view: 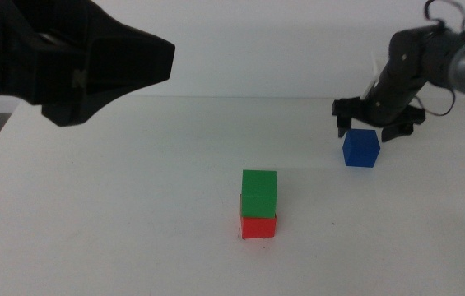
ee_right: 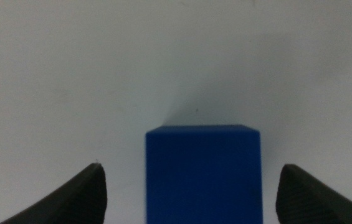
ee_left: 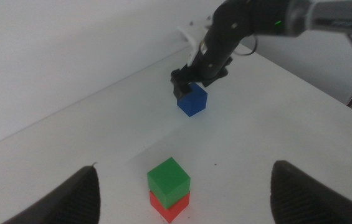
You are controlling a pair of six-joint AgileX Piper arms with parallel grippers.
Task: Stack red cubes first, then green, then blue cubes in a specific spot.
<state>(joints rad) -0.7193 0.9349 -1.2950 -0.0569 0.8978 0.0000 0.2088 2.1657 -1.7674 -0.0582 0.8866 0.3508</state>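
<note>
Bench [view: 133, 205]: left tool [ee_left: 182, 186] waits high, released. Right tool [view: 378, 125] released, poised over blue cube [view: 361, 149], not touching. Green cube [view: 259, 194] sits on red cube [view: 258, 225], slightly offset. Risk: off-centre grasp tilts blue; careless placement topples the stack.

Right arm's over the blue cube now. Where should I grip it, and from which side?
Grip the blue cube across its two opposite side faces, coming straight down from above. It sits flat on the table with nothing beside it, and the right gripper already hangs open over it, one jaw on each side. Keep the bottom face free to seat on the green cube.
</note>
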